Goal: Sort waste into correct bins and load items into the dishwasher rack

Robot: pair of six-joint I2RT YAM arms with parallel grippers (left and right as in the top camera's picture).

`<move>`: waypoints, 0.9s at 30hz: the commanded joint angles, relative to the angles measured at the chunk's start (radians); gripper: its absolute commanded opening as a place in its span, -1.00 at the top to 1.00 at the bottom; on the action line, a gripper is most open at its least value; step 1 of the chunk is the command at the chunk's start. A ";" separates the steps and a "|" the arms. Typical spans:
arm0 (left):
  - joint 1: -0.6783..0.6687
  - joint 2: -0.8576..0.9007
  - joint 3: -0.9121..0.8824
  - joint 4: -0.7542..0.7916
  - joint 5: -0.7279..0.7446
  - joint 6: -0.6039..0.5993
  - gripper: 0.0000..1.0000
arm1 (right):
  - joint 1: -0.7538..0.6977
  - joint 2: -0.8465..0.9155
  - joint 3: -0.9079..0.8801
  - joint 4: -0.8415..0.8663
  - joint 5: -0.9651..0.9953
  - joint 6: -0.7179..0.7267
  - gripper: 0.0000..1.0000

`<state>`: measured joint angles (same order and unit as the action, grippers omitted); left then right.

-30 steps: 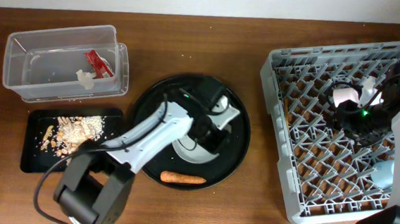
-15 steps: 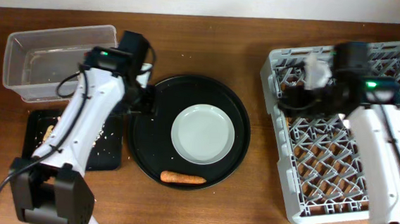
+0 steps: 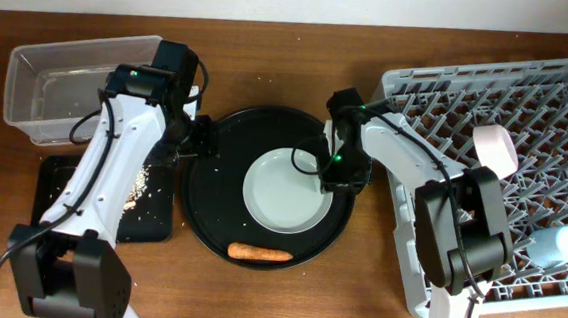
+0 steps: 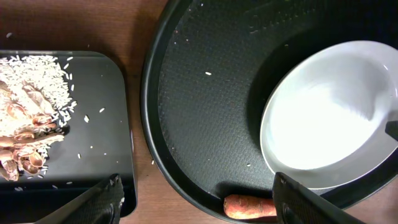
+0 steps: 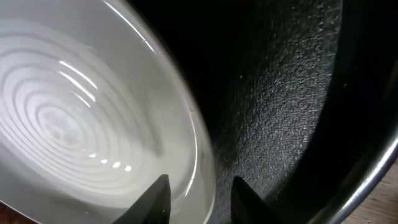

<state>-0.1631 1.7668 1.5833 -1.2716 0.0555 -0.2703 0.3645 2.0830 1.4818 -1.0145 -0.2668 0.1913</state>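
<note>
A pale round plate [image 3: 284,192] [image 4: 326,115] lies in the large round black tray [image 3: 213,164]. An orange carrot [image 3: 258,251] [image 4: 249,206] rests at that tray's front edge. My right gripper [image 3: 337,173] [image 5: 200,198] is at the plate's [image 5: 81,118] right rim. One of its fingers is over the plate and the other over the tray, with gaps on both sides of the rim. My left gripper [image 3: 187,137] [image 4: 199,199] hangs open and empty over the round tray's left edge. Rice and beige scraps [image 4: 31,137] lie in the shallow black tray [image 3: 149,220]. In the grey rack [image 3: 439,230] are a white bowl [image 3: 495,150] and a light-blue cup [image 3: 559,243].
The clear plastic box [image 3: 68,89] stands at the back left, partly behind my left arm. The rack fills the right side of the table. Bare wood [image 4: 140,124] shows between the shallow tray and the round tray.
My right arm has swung left from the rack down to the plate's rim, and its jaws have narrowed. The bowl now lies in the rack. My left gripper has opened wider.
</note>
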 commanded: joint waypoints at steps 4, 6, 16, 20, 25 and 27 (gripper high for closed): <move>0.000 -0.015 0.007 0.002 0.008 -0.010 -0.53 | 0.021 0.007 -0.008 0.002 0.010 0.009 0.79; 0.000 -0.015 0.007 0.001 0.008 -0.010 -0.53 | 0.023 0.007 -0.008 0.002 0.010 0.009 0.91; 0.000 -0.015 0.007 -0.002 0.008 -0.010 -0.53 | 0.017 -0.028 -0.002 0.047 0.023 0.008 0.92; 0.000 -0.015 0.007 -0.002 0.008 -0.010 -0.53 | -0.021 -0.219 0.045 0.018 0.171 0.000 0.92; 0.000 -0.015 0.007 -0.001 0.008 -0.010 -0.54 | -0.126 -0.494 0.045 -0.003 0.374 -0.083 0.92; 0.000 -0.015 0.007 -0.001 0.008 -0.010 -0.54 | -0.184 -0.594 0.045 0.007 0.581 -0.088 0.92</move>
<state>-0.1631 1.7668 1.5833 -1.2720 0.0555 -0.2707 0.2260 1.5730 1.5101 -1.0164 0.0738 0.1265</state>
